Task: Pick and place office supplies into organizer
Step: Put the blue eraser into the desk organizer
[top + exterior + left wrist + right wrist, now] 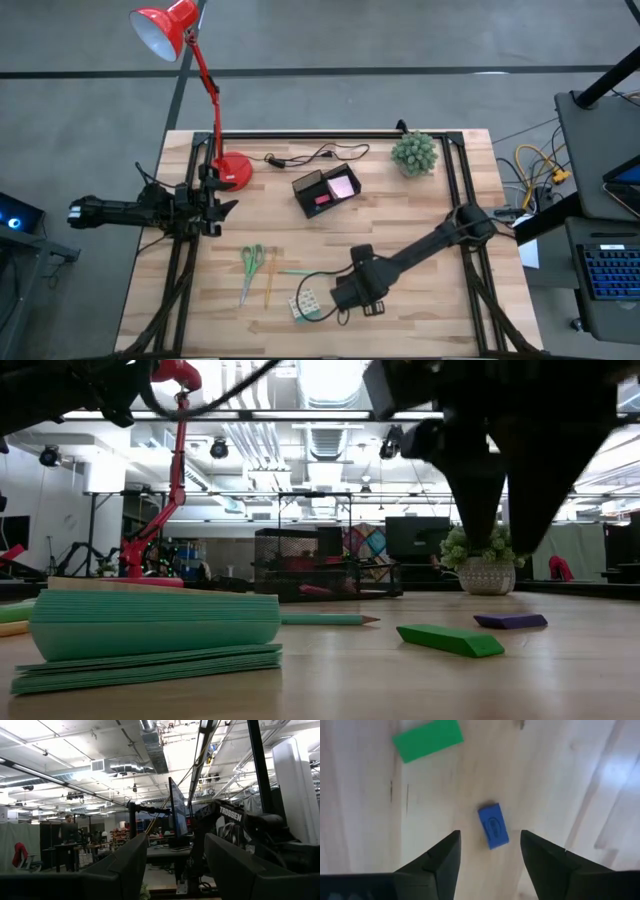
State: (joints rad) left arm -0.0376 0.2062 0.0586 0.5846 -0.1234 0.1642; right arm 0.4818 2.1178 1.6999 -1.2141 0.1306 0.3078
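the left gripper (pixel 222 206) waits spread wide at the table's left edge, while the right gripper (pixel 490 852) hangs spread over the blue eraser (pixel 493 825), which lies between its fingers, green eraser (pixel 427 739) just beyond.

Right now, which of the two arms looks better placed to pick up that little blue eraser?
The right one. Its pincer hangs open directly above the small blue rectangular eraser lying flat on the wooden table, fingers either side. The left pincer waits at the table's far left edge, near the red lamp's base.
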